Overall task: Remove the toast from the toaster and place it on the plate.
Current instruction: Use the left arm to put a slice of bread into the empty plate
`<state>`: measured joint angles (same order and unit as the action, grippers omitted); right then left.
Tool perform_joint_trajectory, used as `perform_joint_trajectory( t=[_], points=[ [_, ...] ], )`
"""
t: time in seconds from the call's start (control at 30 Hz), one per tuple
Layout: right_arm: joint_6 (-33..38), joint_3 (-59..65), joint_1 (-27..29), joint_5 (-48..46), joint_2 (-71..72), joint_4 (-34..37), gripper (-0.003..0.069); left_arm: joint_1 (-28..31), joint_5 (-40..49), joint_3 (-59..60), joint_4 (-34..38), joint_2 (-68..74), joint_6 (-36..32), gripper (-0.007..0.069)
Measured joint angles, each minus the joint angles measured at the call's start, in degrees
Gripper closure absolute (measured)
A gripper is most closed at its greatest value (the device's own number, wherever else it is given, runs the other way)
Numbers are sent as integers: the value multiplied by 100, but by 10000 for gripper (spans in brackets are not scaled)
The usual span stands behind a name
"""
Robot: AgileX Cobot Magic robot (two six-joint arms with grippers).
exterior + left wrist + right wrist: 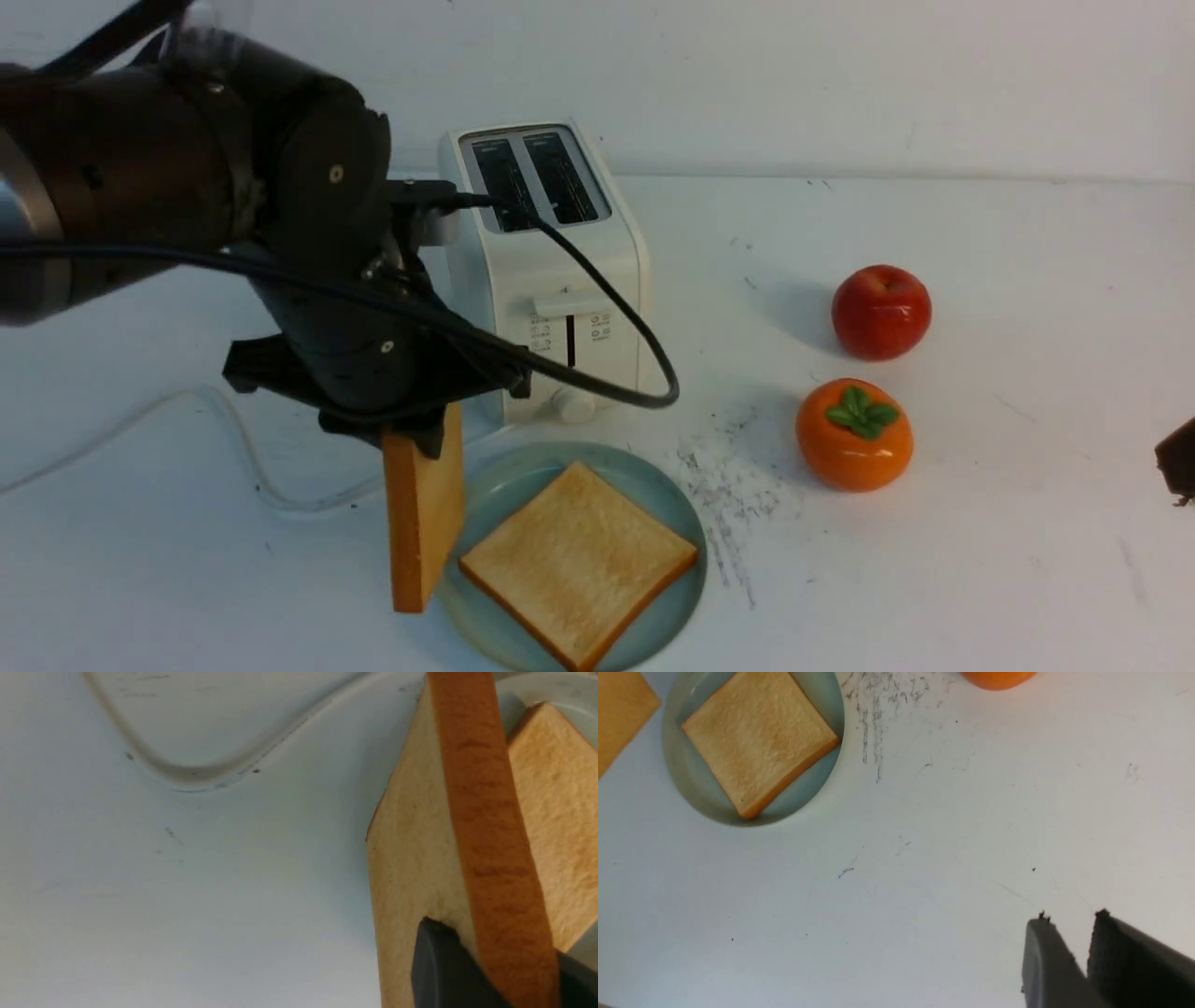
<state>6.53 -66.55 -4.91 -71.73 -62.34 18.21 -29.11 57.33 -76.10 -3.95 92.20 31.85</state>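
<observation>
A white tabletop (980, 280) is seen from the robot's side. The left arm (317, 233) reaches in from the left, its jaws clamped on the top edge of 1 held toast slice (425, 523). The slice hangs upright, edge-on to the camera, just beside the left rim of the pale blue-green plate (523, 471). Whether its lower edge touches the tabletop cannot be told. 1 flat toast slice (579, 560) lies on the plate, turned like a diamond and covering most of it. Behind the plate stands the white toaster (546, 271); its 2 slots look dark and empty.

The step in hand appears to be setting down the 2nd slice. Done well, the arm would carry the slice right, over the plate, tip it flat and lower it onto the flat slice before parting the jaws. Released where it hangs, it would likely topple off the rim.

The toaster's white cord (233, 439) curls on the tabletop left of the slice, and the arm's black cable (644, 355) loops in front of the toaster. A red apple (880, 311) and an orange fruit (854, 434) stand close together on the right. The right arm (1178, 462) shows only its tip at the far right edge, jaws slightly apart and holding nothing, leaving open room between it and the plate.
</observation>
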Motion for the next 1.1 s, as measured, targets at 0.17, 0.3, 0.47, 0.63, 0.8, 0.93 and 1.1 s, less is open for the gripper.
perform_joint_trajectory(
  t=[0.17,0.3,0.47,0.63,0.8,0.93,1.1],
  points=[
    [0,0,0,0,0,27,500,-2,-401,16,34,122,0,517],
    [0,0,0,0,0,52,499,-2,-299,16,22,332,0,517],
    [0,0,0,0,0,59,494,-2,-287,16,14,500,0,517],
    [0,0,0,0,0,66,486,-2,-340,11,9,557,6,517],
    [0,0,0,0,0,98,481,-7,-413,-21,81,617,6,517],
    [0,0,0,0,0,111,474,-7,-433,-27,173,617,6,517],
    [0,0,0,0,0,111,466,-7,-551,-27,395,643,6,517]
  ],
)
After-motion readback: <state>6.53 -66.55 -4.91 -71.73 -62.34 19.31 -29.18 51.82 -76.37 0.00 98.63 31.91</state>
